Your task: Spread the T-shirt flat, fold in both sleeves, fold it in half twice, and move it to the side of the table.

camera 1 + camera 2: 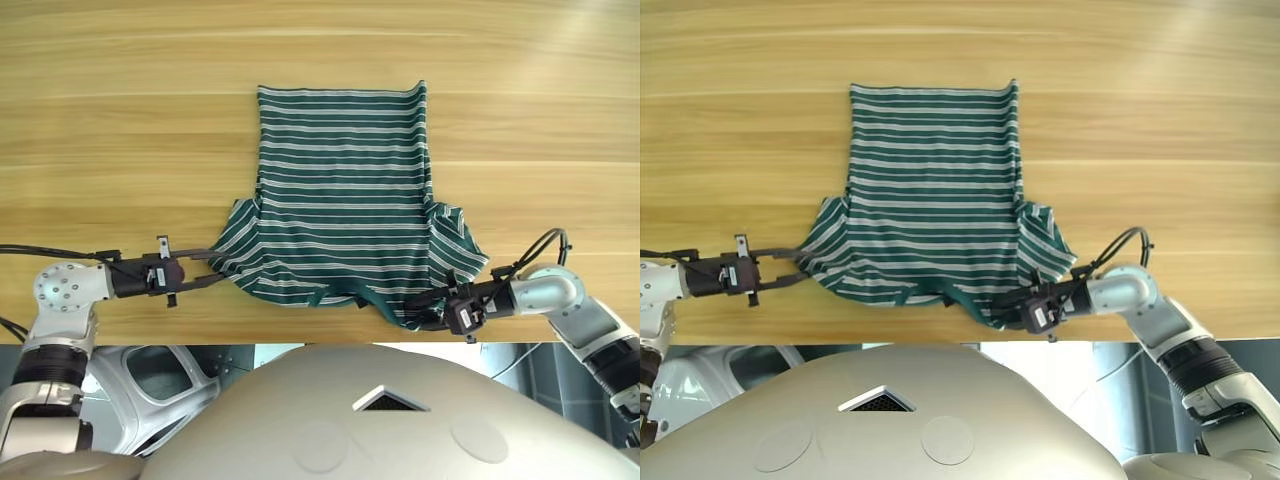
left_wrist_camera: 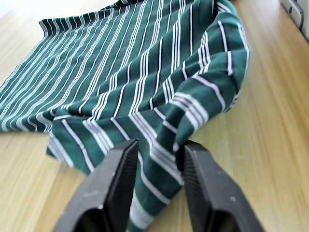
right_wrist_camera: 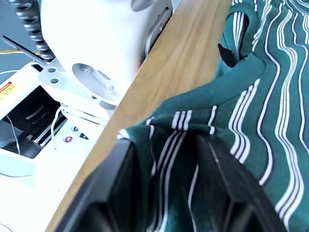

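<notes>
A dark green T-shirt (image 1: pixel 345 190) with white stripes lies spread on the wooden table (image 1: pixel 120 130), hem toward the far side, collar at the near edge. My left gripper (image 1: pixel 212 268) sits at the shirt's near left sleeve, its fingers (image 2: pixel 120 179) partly open around the sleeve cloth (image 2: pixel 159 159). My right gripper (image 1: pixel 425 310) is at the near right corner by the table's front edge, and its fingers (image 3: pixel 217 179) are partly open around a bunched fold of the shirt (image 3: pixel 178 130). Both sleeves look rumpled and partly tucked in.
The table edge (image 3: pixel 159 77) runs just beside the right gripper, with the robot's white body below it. Bare wood surrounds the shirt on the far side, left and right.
</notes>
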